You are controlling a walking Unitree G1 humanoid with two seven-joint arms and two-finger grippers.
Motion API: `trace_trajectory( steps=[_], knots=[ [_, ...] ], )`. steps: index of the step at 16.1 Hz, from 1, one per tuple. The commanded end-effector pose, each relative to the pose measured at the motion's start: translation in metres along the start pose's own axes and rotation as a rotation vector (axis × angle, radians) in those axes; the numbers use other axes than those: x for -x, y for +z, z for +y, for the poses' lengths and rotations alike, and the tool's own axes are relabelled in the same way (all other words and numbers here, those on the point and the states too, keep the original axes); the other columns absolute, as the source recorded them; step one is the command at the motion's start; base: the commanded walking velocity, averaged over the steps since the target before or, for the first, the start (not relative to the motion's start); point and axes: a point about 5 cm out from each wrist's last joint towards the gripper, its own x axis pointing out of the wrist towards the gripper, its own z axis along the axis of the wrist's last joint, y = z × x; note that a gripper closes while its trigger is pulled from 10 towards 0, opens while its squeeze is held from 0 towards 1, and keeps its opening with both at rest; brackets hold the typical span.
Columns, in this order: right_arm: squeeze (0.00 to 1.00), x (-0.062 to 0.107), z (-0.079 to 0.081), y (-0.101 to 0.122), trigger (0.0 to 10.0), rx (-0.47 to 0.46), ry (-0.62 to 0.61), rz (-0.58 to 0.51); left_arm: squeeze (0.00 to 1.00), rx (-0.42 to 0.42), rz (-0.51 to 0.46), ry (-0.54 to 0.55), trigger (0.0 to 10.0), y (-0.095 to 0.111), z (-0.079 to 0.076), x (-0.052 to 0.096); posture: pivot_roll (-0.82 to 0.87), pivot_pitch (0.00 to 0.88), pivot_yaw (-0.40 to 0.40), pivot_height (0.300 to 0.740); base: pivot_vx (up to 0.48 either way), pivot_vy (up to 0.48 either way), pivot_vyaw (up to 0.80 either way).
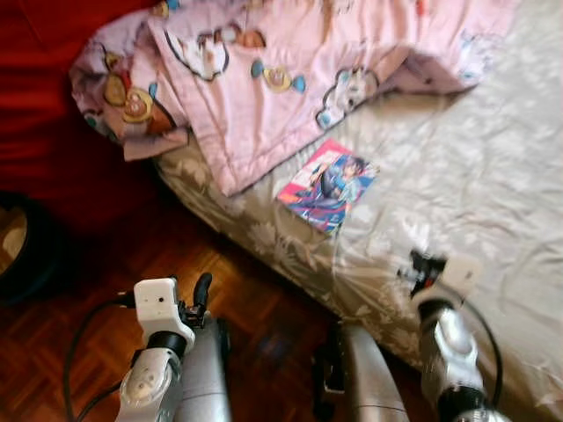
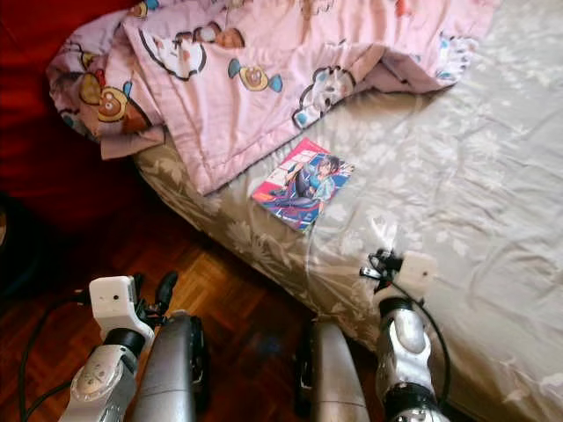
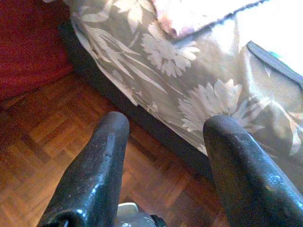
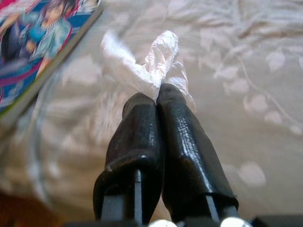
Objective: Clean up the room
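Note:
A crumpled piece of white tissue is pinched between the fingertips of my right gripper [image 4: 156, 97], which is shut on it just above the grey flowered bedsheet [image 1: 475, 176]. A colourful comic book [image 1: 327, 185] lies on the bed near its edge, a little beyond and to the left of that gripper [image 1: 419, 267]. My left gripper [image 3: 165, 126] is open and holds nothing. It hangs high over the wooden floor [image 1: 255, 308] beside the bed's side.
A pink cartoon-print blanket [image 1: 264, 70] is bunched across the far part of the bed and droops over its corner. A red surface [image 1: 35, 105] lies at far left, and a dark round object [image 1: 22, 251] sits on the floor at the left edge.

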Motion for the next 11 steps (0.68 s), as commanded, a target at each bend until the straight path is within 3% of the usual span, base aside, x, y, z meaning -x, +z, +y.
trace_trajectory(
  steps=[1, 4, 7, 11],
  knots=[
    [0.0, 0.015, -0.008, -0.023, 10.0, 0.004, -0.024, 0.088, 0.0, -0.02, 0.066, 0.014, 10.0, -0.02, 0.008, 0.005, 0.08, 0.214, -0.054, 0.624, 0.0, 0.0, 0.0],
    [0.0, 0.023, -0.01, -0.033, 10.0, -0.01, -0.028, 0.117, 0.0, -0.037, 0.135, 0.01, 10.0, -0.039, 0.017, 0.0, 0.06, 0.183, -0.05, 0.634, 0.0, 0.0, 0.0],
    [0.0, 0.027, -0.009, -0.046, 10.0, 0.035, -0.01, 0.206, 0.0, -0.037, 0.178, -0.001, 10.0, -0.056, 0.02, -0.003, 0.06, 0.145, -0.053, 0.664, 0.0, 0.0, 0.0],
    [0.0, 0.041, -0.021, -0.069, 10.0, 0.101, -0.043, 0.368, 0.0, -0.025, 0.343, -0.009, 10.0, -0.091, 0.033, 0.014, 0.06, 0.109, -0.045, 0.709, 0.0, 0.0, 0.0]
  ],
)
